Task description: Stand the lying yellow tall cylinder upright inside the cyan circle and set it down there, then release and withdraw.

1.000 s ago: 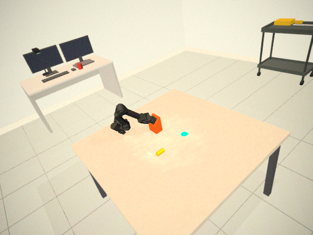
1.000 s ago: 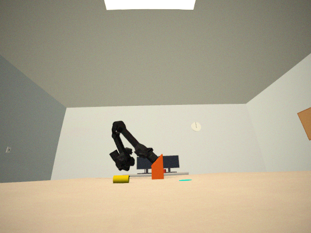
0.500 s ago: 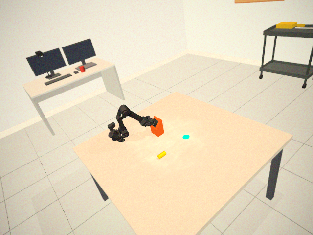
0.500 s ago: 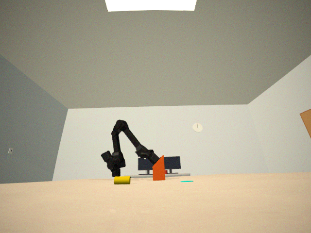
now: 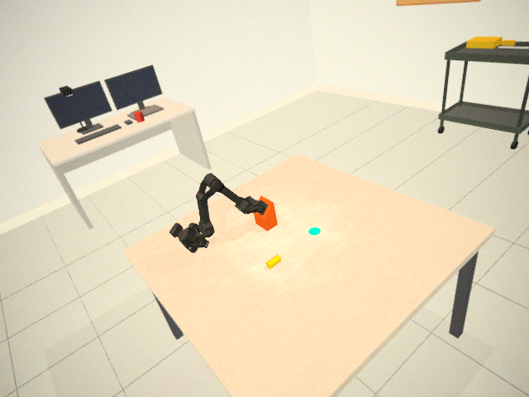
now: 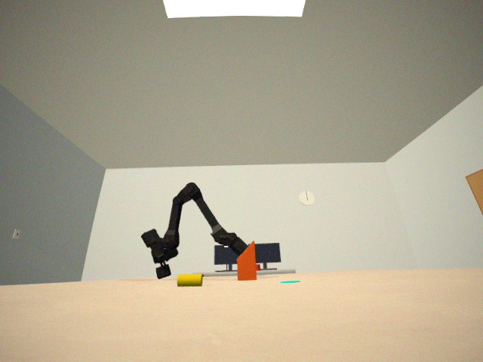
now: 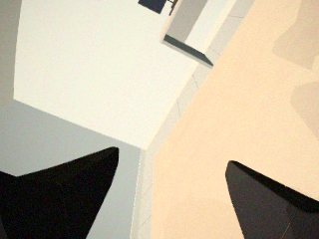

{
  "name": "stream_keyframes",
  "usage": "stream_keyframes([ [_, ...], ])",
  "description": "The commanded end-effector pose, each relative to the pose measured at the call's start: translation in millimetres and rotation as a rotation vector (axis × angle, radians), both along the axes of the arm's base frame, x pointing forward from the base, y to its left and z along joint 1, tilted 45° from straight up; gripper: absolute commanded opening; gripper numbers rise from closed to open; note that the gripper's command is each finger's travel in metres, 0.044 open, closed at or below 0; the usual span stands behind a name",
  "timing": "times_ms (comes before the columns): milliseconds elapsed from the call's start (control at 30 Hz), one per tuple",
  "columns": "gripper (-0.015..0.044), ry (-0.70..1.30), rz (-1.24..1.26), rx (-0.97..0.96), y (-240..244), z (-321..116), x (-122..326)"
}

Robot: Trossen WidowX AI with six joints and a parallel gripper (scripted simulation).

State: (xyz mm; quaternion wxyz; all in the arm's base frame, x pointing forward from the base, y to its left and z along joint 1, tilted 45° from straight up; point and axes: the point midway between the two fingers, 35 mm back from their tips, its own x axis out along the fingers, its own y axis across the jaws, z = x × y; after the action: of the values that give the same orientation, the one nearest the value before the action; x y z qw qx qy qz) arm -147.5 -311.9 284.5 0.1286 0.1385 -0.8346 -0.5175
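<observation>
The yellow cylinder [image 5: 273,261] [image 6: 189,280] lies on its side on the table. The cyan circle [image 5: 314,231] [image 6: 290,281] is flat on the table, to the right of the cylinder in the top and exterior views, with nothing on it. My gripper [image 5: 188,239] [image 6: 156,253] [image 7: 172,161] is open, with nothing between its fingers in the wrist view. It is above the table, to the left of the cylinder in the top and exterior views and away from it. The wrist view faces the table's edge and the walls; neither cylinder nor circle shows there.
An orange wedge-shaped block [image 5: 265,215] [image 6: 247,268] stands on the table [image 5: 363,273] at the arm's lower end, left of the circle. The arm bends up from there and down to the gripper. A desk [image 5: 170,112] with two monitors is beyond the table, and a cart [image 5: 483,115] stands farther back.
</observation>
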Motion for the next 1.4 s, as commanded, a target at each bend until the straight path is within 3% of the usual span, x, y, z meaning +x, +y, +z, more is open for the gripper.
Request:
stream_keyframes([
  [0,0.0309,0.049,0.123,0.088,-17,17,29],
  [267,0.0309,0.161,0.325,0.291,-42,25,83],
  [700,0.0309,0.371,0.768,0.482,-59,33,217],
  [1367,0.0309,0.62,1.228,0.913,2,-36,369],
])
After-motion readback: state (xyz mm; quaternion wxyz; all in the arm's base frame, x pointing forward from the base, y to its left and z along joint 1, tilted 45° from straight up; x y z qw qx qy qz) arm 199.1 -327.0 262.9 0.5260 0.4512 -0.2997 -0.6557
